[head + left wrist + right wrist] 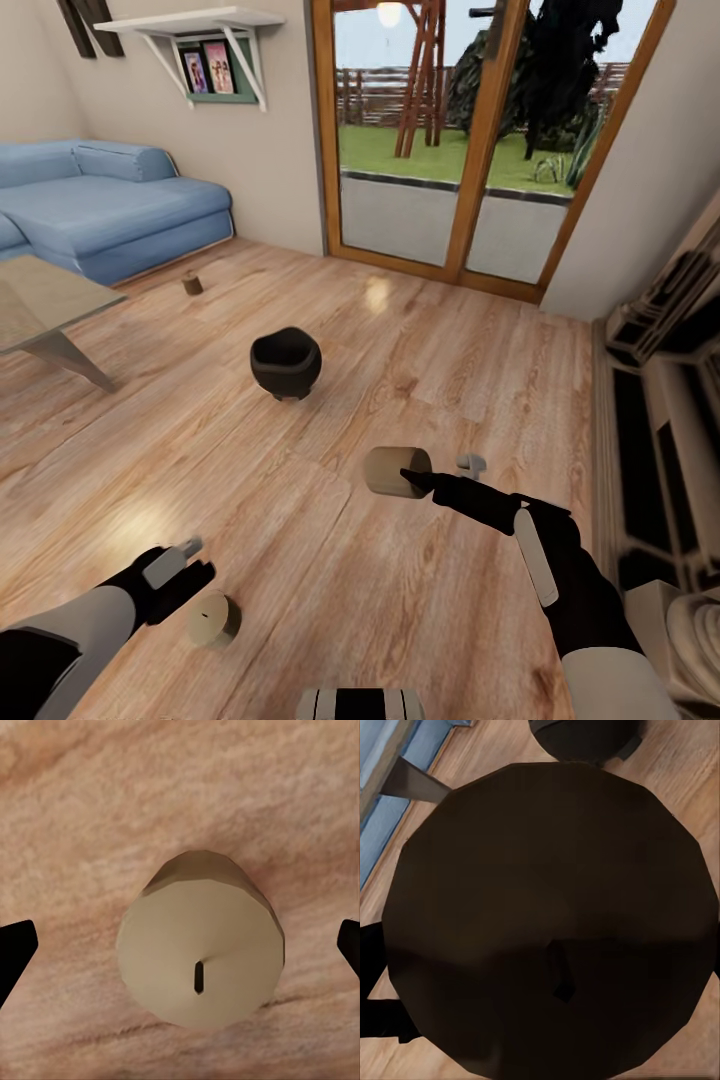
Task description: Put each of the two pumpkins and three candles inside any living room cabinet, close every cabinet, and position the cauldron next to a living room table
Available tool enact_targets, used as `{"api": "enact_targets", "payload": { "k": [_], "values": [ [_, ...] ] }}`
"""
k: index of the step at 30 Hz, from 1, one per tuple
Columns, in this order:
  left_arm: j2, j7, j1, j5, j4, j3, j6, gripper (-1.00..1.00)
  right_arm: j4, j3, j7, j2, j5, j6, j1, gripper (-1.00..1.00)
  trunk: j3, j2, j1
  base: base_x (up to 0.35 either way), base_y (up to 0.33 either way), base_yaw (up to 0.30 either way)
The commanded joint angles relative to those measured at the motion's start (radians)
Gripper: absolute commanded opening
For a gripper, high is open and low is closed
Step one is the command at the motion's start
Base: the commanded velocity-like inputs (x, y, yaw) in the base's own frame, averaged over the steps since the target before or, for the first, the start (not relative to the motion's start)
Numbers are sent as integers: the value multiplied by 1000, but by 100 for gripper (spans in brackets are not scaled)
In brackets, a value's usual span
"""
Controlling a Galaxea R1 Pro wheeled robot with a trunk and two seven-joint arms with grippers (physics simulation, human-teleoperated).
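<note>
Wood plank floor [300,520], blue sofa [100,205], wood-framed glass doors [470,140], wall shelf [200,30].

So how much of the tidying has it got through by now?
Nothing looks put away yet. In hand: the right end effector holds one candle above the floor, and the left end effector hovers open over a second candle standing on the boards. A third candle still sits near the sofa. The cauldron stands mid-floor, apart from the table. No pumpkins are visible.
</note>
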Motion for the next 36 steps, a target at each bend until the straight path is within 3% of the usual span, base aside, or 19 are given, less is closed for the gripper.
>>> {"api": "enact_targets", "payload": {
  "k": [1, 17, 23, 36],
  "values": [
    [-1, 0, 0, 0, -1, 0, 0, 100, 0, 0, -1, 0, -3, 1, 0, -100, -4, 0, 0, 0, 0, 0],
    [-6, -6, 0, 1, -7, 0, 0, 100, 0, 0, -1, 1, -3, 1, 0, -100, -66, -4, 8, 0, 0, 0],
    [0, -136, 0, 0, -6, 0, 0, 100, 0, 0, -1, 1, -3, 1, 0, -100, -66, -4, 8, 0, 0, 0],
    [1, -155, 0, 0, -6, 0, 0, 100, 0, 0, -1, 2, -3, 1, 0, -100, -77, -5, 9, 0, 0, 0]
  ]
}}
